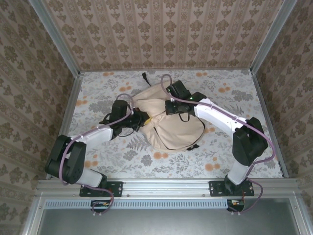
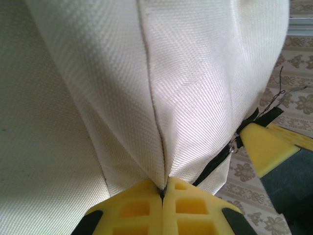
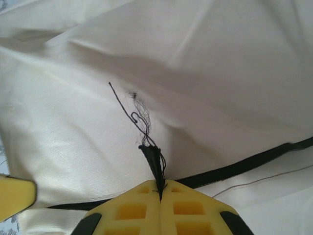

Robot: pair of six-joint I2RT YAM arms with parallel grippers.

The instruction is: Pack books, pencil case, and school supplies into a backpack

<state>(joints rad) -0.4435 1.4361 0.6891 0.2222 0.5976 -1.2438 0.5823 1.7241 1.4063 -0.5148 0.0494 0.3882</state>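
**Desk:** Where is the backpack (image 1: 171, 128), and which way does it lie?

**Me:** I see it flat in the middle of the table (image 1: 230, 147), between the two arms. Its long axis runs on a slant, from far-left to near-right. The far-left end is bunched and narrower. The near-right end is broad and rounded, and a dark zip line curves around it. A black strap (image 1: 145, 76) pokes out past the far end onto the table.

**Desk:** What is your left hand doing?

**Me:** The left gripper (image 2: 162, 192) is at the bag's left side. Its yellow jaws are pressed together with a fold of the beige cloth pinched between them, right where a stitched seam (image 2: 152, 98) runs down into the tips. The cloth rises from the jaws in a taut fan.

**Desk:** And the right?

**Me:** The right gripper (image 3: 160, 195) is on the far-right part of the bag. I see its jaws closed with no gap, nipping a small black tab (image 3: 154, 159) with frayed threads curling off it. A black zip band (image 3: 254, 161) runs across the cloth just beside the tips.
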